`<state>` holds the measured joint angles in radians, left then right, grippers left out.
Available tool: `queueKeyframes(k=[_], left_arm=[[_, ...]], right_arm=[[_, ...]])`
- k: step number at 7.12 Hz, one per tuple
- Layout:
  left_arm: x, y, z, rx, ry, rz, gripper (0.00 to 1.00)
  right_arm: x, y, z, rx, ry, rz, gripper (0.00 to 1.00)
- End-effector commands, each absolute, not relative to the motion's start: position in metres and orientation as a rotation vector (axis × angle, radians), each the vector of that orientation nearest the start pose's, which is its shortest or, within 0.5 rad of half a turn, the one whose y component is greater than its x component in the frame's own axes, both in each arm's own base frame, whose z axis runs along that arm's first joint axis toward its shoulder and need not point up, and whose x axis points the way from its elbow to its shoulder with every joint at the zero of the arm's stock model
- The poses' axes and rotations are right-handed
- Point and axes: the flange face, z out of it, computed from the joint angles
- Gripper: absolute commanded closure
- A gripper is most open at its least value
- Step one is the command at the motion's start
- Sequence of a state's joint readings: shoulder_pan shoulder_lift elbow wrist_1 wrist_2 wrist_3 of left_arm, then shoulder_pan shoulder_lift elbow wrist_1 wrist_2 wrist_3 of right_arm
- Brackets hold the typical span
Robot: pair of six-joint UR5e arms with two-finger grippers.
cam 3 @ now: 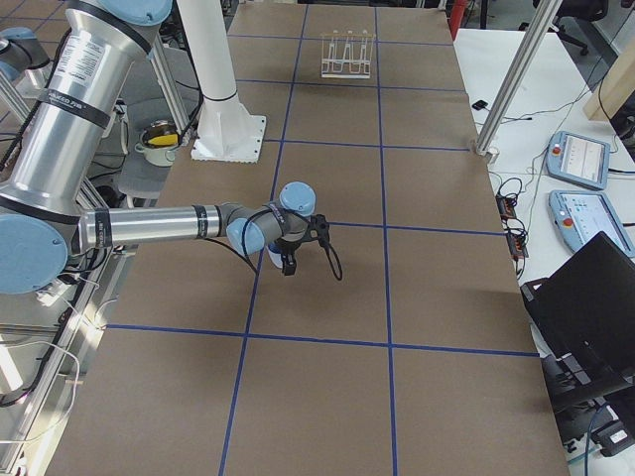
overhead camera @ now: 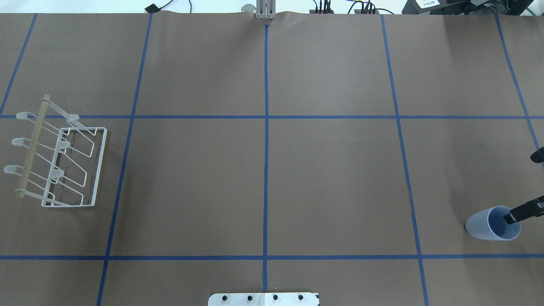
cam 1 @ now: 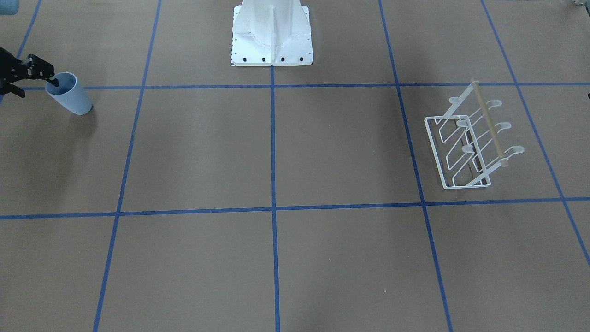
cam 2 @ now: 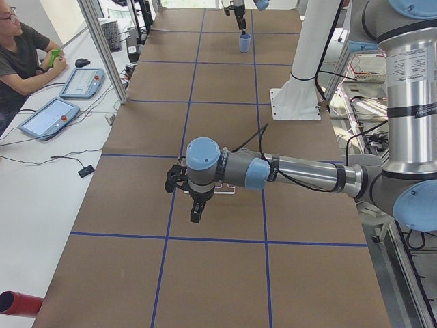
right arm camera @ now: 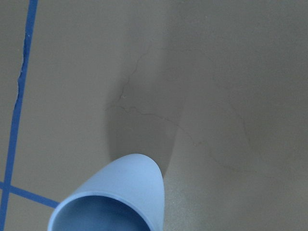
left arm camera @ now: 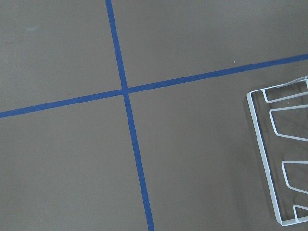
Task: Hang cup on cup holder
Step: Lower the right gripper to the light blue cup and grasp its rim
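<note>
Right, front-facing view: the cup [cam 1: 69,94] stands at ten o'clock, the right gripper [cam 1: 39,89] spread, one finger inside its rim. Overhead: the cup holder [overhead camera: 32,146] sits at nine o'clock, well apart. Left side view: the left gripper's [cam 2: 183,198] fingers stand wide open. I judge this the grasping step; next I'd pinch the wall, then lift.

light: even, bright | shadows: soft, faint | focus: sharp

We are seeing the left arm [cam 2: 307,176] wearing brushed silver tubes and pale blue round joint caps, with a black cable [cam 2: 258,133] looping beside its wrist. The right arm [cam 3: 149,223] is showing the same silver and blue, with printed labels, and is ending in the black right gripper [cam 1: 38,89]. The white pedestal [cam 1: 272,32] is showing four dark bolts along its foot plate.
</note>
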<state>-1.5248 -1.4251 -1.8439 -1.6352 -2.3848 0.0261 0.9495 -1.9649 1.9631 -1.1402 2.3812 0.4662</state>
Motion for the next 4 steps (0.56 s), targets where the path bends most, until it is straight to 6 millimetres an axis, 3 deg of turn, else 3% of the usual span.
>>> queueKeyframes(k=[1, 2, 3, 4], left_arm=[[-0.0413, -0.4405, 0.5813, 0.174, 0.814, 0.145, 0.02], [-0.0407, -0.4399, 0.5820, 0.172, 0.814, 0.145, 0.02], [-0.0407, -0.4399, 0.5827, 0.170, 0.814, 0.145, 0.02], [-0.0414, -0.4392, 0.5834, 0.169, 0.814, 0.143, 0.02]], right_arm=[[-0.1601, -0.3166, 0.5789, -0.086, -0.900, -0.330, 0.25], [-0.1643, -0.3158, 0.5785, -0.104, -0.899, -0.312, 0.79], [-0.1689, -0.3156, 0.5760, -0.110, -0.901, -0.309, 1.00], [-0.1690, -0.3155, 0.5758, -0.111, -0.902, -0.310, 1.00]])
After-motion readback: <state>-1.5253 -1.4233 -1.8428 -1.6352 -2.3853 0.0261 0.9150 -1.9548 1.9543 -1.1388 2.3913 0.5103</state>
